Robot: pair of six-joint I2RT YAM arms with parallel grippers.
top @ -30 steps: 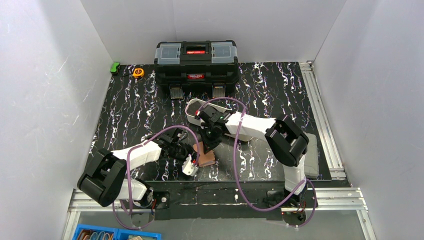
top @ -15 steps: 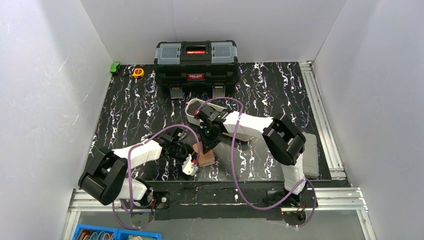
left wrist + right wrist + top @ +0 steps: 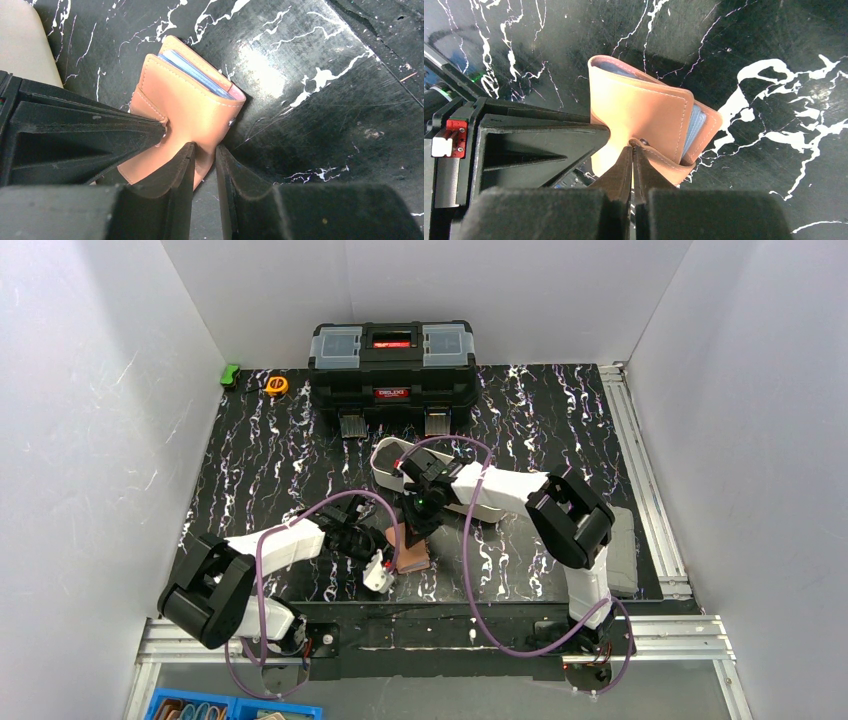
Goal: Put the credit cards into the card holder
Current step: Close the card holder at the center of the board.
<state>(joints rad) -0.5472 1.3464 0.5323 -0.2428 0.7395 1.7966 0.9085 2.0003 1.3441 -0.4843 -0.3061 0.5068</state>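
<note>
The tan-pink card holder lies folded on the black marbled table between the two arms. Pale blue credit cards sit inside it, only their edges showing; they also show in the right wrist view. No yellow-orange card is visible. My left gripper is nearly closed on the near edge of the card holder. My right gripper is shut on the snap tab of the card holder. In the top view the left gripper and right gripper meet over it.
A white oval tray stands just behind the right wrist. A black toolbox is at the back, with an orange tape measure and a green object to its left. A grey pad lies at the right edge.
The right arm's wrist has shifted slightly. The card holder and the left arm stay where they were.
</note>
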